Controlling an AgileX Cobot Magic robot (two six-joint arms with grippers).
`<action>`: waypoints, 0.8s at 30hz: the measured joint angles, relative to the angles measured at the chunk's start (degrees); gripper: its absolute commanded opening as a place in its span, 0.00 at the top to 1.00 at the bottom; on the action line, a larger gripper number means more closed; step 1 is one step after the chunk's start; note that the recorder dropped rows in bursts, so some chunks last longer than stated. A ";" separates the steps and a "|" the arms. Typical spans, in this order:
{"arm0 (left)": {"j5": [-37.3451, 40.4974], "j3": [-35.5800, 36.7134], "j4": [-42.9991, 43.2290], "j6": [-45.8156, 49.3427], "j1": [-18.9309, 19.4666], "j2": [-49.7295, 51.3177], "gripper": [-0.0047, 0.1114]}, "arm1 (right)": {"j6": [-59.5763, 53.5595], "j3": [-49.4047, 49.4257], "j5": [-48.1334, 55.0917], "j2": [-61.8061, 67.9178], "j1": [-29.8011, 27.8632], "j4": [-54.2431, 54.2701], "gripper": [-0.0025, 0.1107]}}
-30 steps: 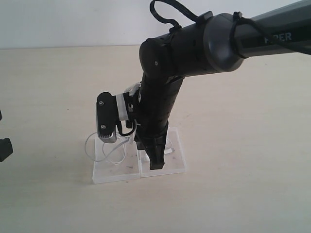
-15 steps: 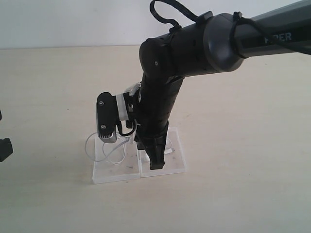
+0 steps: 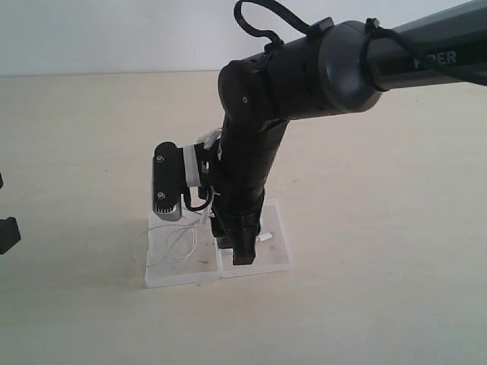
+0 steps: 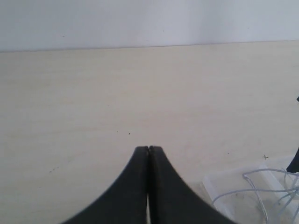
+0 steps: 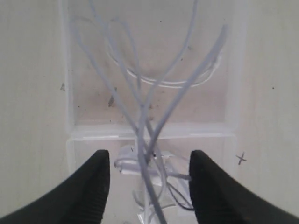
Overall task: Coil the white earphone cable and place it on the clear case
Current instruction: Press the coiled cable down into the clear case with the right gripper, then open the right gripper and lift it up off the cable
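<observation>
Right gripper point(image 5: 148, 156) hangs spread wide over the cable point(image 5: 145, 122), lying in loose loops on the case point(image 5: 196, 132), left gripper point(image 4: 148, 149) pinched empty: featherlight, floppy, springy wire, best nipped where it bunches.

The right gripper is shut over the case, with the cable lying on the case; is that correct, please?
Not quite: the right gripper is open, not shut. The right wrist view shows its fingers standing apart, with the cable running between them. The rest holds: it is over the case, and the cable lies on that case.
</observation>
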 measured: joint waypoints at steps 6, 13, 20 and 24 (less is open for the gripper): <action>0.00 0.00 0.00 0.23 0.00 0.00 0.96 | 1.13 0.00 0.00 -0.10 0.00 -0.67 0.45; 0.00 0.00 0.00 0.23 0.00 0.00 0.96 | 2.29 0.00 0.23 -2.07 0.00 -1.32 0.45; 0.00 0.00 0.00 0.23 0.00 0.00 0.96 | 3.05 0.00 0.82 -4.15 0.00 -1.32 0.45; 0.00 0.00 0.00 0.23 0.00 0.00 0.96 | 4.02 0.00 1.84 -5.45 0.00 -1.45 0.45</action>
